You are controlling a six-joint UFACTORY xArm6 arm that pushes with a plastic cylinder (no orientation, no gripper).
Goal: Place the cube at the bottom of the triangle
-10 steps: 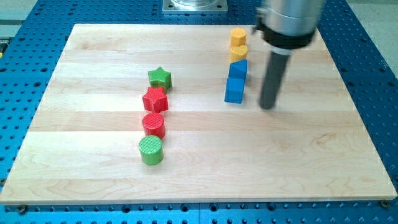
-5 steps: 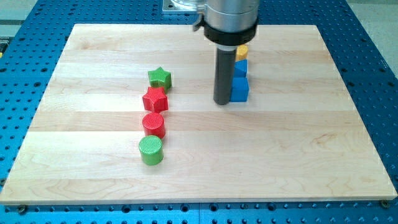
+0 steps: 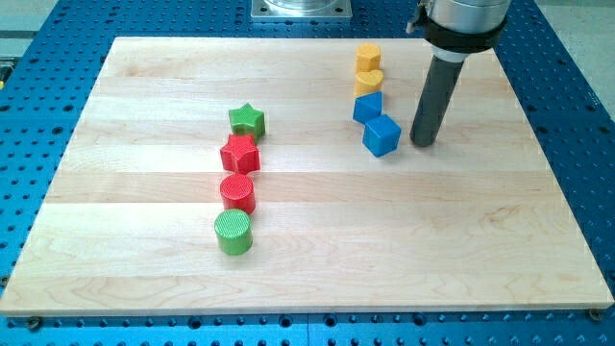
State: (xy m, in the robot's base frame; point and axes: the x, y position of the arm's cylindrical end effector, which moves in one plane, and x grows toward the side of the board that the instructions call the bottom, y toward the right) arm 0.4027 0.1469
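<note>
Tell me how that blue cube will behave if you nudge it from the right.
The blue cube sits flat on the smooth wooden board, so it will probably slide, not roll or tip. It lies corner-on to my tip, so an off-centre push may spin it. It looks small and rigid, likely light.

no readable text, labels, brands, numbers or signs on the blocks, wooden board [image 3: 307, 279] or rod

Dark rod [image 3: 431, 96] under silver collar

my tip [image 3: 422, 143] just right of blue cube [image 3: 381, 135]; cube sits below blue triangle [image 3: 367, 106], apparently touching.
</note>
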